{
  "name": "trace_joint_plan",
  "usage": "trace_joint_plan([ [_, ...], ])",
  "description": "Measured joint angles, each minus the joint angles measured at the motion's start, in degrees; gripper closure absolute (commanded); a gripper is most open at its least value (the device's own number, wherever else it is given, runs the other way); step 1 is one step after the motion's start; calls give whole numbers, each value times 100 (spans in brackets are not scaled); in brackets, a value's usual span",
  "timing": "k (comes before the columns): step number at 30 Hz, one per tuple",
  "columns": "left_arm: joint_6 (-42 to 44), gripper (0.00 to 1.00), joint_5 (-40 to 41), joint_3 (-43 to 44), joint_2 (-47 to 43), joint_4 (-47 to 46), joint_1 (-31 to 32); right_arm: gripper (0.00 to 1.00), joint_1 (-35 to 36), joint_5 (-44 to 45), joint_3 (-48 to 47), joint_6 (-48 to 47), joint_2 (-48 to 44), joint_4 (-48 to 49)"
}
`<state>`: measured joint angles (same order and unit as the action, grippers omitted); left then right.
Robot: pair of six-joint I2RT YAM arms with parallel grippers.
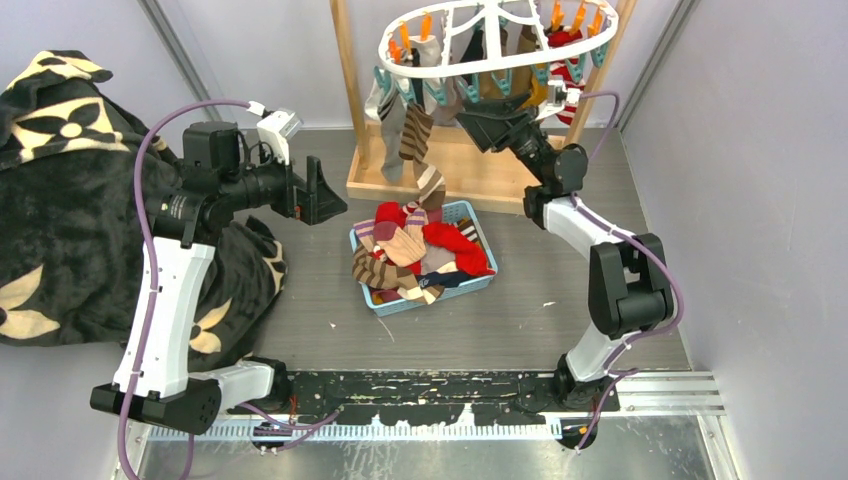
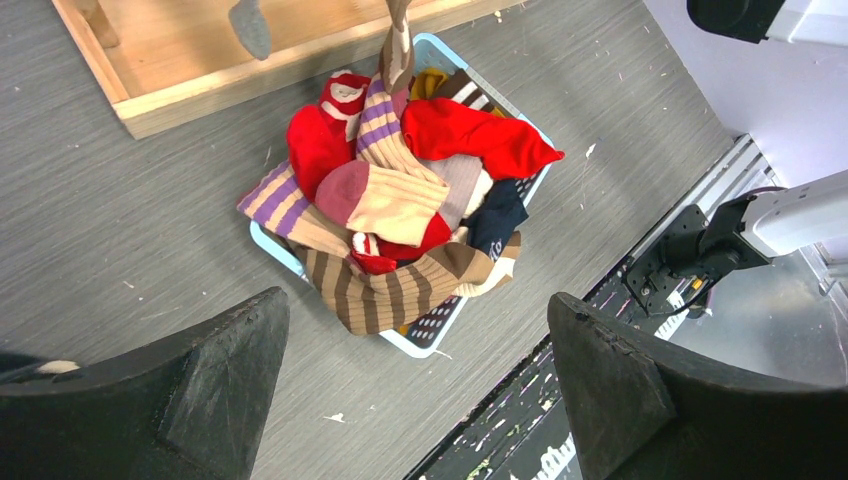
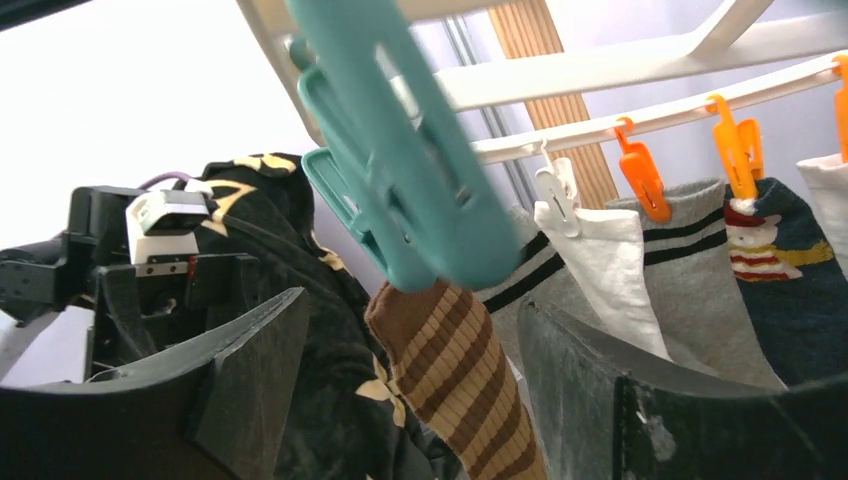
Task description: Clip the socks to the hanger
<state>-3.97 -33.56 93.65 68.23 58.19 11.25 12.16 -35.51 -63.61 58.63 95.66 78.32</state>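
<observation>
The hanger [image 1: 497, 52] is a white oval ring hung at the top, with orange and teal clips. A brown-and-tan striped sock [image 3: 470, 380] hangs from a teal clip [image 3: 410, 170] of its frame [image 3: 600, 75]. My right gripper [image 3: 412, 300] is open just to the right of that sock, its fingers standing apart. It is raised just under the ring [image 1: 478, 118]. More socks [image 1: 420, 245] lie heaped in the blue basket [image 1: 440, 300]. My left gripper [image 1: 335, 205] hovers open and empty to the left of the basket. From its wrist view the pile [image 2: 400, 200] lies beyond the left gripper [image 2: 417, 300].
The hanger hangs from a wooden stand [image 1: 350, 90] whose tray base [image 1: 470, 170] lies behind the basket. A big black floral blanket [image 1: 60, 200] covers the left side. Several grey, white and navy socks [image 3: 690, 280] hang from neighbouring clips. A scuffed rail [image 1: 450, 385] runs along the near edge.
</observation>
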Motion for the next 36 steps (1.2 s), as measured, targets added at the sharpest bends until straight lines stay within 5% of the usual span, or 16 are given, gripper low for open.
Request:
trace_joint_plan([
  [9,9,0,2,9,0,28,0,21,520,431,-31,-752,221,-59],
  [24,149,0,52,116,0,192,0,29,485,472,-570,-621,527,9],
  [36,151,0,57,116,0,212,0,61,485,389,-645,-496,529,52],
])
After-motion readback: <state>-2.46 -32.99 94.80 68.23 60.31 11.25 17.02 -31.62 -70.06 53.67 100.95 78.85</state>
